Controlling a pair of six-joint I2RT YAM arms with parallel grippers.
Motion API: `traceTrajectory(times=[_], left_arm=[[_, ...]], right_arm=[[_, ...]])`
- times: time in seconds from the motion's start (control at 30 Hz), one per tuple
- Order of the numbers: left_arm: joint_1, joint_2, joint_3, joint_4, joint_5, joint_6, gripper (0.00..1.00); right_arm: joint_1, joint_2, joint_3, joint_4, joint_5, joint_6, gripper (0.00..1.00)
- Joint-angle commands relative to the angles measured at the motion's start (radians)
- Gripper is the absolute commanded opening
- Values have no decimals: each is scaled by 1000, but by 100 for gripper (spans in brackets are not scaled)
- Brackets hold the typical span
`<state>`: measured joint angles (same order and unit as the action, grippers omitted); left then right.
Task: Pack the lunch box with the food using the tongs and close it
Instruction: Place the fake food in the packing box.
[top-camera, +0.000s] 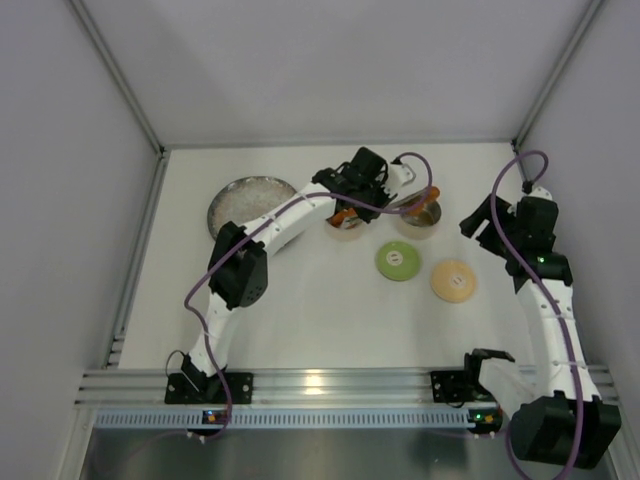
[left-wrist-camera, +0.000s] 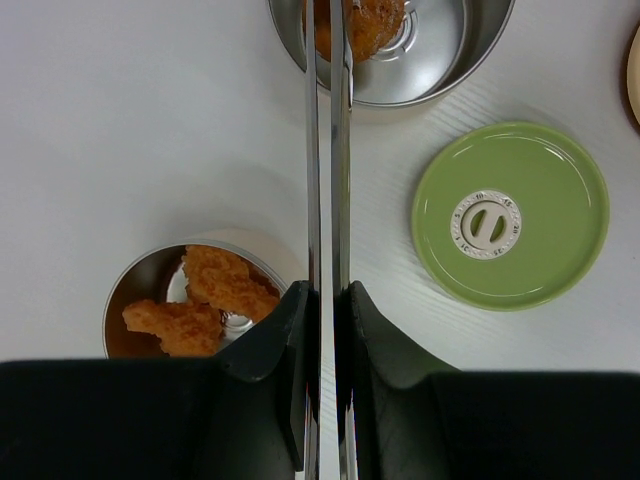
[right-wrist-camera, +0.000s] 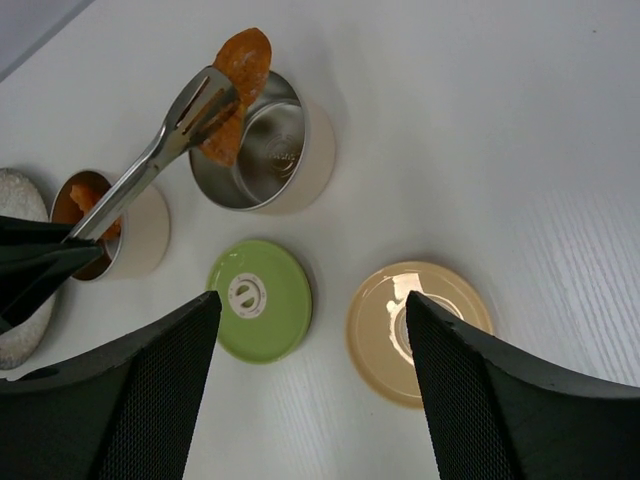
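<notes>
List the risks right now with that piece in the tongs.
The orange chunk, pinched by the tongs, hangs over the rim of the empty tin; released here, it may land outside. The tongs pass close by the filled tin and may knock it when pulled back.

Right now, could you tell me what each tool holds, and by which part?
The left tool clamps the slim silver metal tongs across both arms, far from their tips, which pinch an orange chunk. The right tool holds nothing.

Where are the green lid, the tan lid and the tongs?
green lid (left-wrist-camera: 485, 222): left wrist view, white centre.
tan lid (top-camera: 454, 281): top external view, centre.
tongs (right-wrist-camera: 150, 163): right wrist view, mid-arm.
</notes>
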<state>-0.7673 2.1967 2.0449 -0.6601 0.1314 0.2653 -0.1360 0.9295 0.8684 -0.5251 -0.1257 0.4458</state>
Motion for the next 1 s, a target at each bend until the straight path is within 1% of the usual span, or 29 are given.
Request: traceTrajectory(times=[0.0,0.2,0.3,0.4,0.53,0.63,0.83,0.87,0.9,0.97], left_arm=[[-6,-44,-17,56,-13,26,0],[-32,-38,-43,17,-3,101,0],[-40,-37,-51,13,2,114,0],[-41,-20,-43,-7,-30,144,0],[-52,24,26,-81,-108,219,0],[-52,47,60,-125,-115,244,0],[-56,46,66,-180,-121,305,0],[-62,49,67,-182,-136,324,0],[-69,55,69,-180,-186,337,0],[-82,70,77,-174,-210,351,0]], right_arm=[[-16,-26,0,-7,18,-9,75],[-16,-9,-2,-1,11,-7,75],[-16,-11,-2,-1,15,-10,75],[-16,-11,-8,-3,18,-12,75],[-16,-8,-14,-1,18,-7,76],[-16,-1,-14,7,15,-4,76],[-16,2,-14,7,15,-4,77],[-16,5,-16,8,15,-1,77],[-16,6,-19,11,15,4,77],[-16,8,-19,10,12,4,77]])
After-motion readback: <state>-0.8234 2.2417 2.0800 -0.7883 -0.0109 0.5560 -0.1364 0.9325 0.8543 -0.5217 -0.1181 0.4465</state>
